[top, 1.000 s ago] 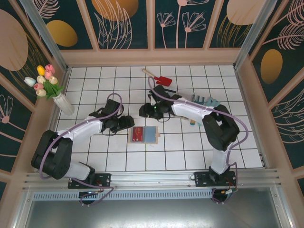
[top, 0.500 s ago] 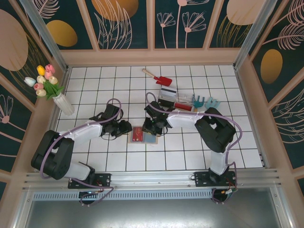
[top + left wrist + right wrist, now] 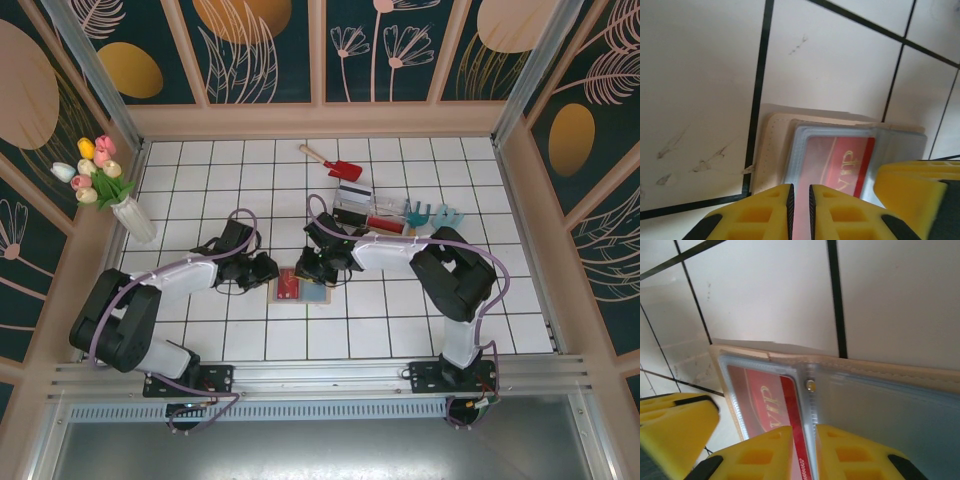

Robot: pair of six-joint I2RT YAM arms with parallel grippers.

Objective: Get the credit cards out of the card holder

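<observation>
On the left gripper (image 3: 800, 205), 2 yellow moulded fingers pinch to a narrow slit on the card holder (image 3: 771, 150) at the frame's bottom edge, and the right gripper (image 3: 804, 450) nips the holder's glossy clear sleeve with its 2, beside 1 small metal stud (image 3: 810, 385). The holder, stitched tan outside with 2 see-through pockets, lies open at the top view's centre on white tile (image 3: 400, 320). 1 red credit card (image 3: 762, 400) with gold lettering shows, its end cut off; the bluish pocket's contents are hard to make out.
</observation>
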